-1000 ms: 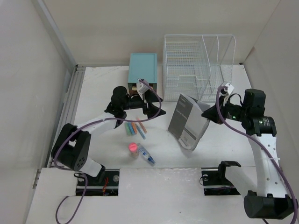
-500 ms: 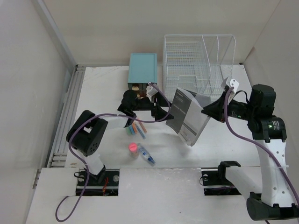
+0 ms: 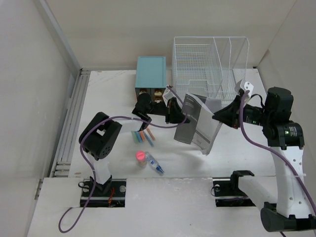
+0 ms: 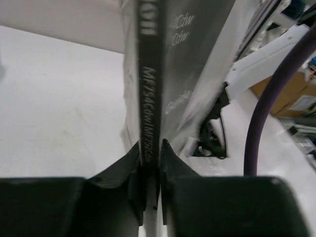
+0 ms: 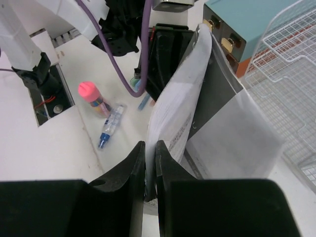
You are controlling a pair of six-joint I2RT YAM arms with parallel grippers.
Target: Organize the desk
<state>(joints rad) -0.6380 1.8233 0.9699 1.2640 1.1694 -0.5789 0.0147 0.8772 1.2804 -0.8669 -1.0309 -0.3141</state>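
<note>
Lying between pale walls (image 3: 29,98), the desk (image 3: 108,94) has metal rails (image 3: 71,118) on its left edge, bare surface front-right. Left gripper (image 3: 177,116) and right gripper (image 3: 216,117) both clamp the booklet (image 3: 197,123).

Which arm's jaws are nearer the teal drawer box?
Left. The left gripper, holding the booklet, is in front of the teal drawer box; the right gripper is farther right, by the wire rack.

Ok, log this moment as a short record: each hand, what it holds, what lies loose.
left hand: shut on booklet spine
right hand: shut on booklet pages
booklet: grey, upright between both hands, before wire rack
loose on desk: markers, pink-capped bottle, blue-tipped pen
teal box: at back, left of wire rack
</note>
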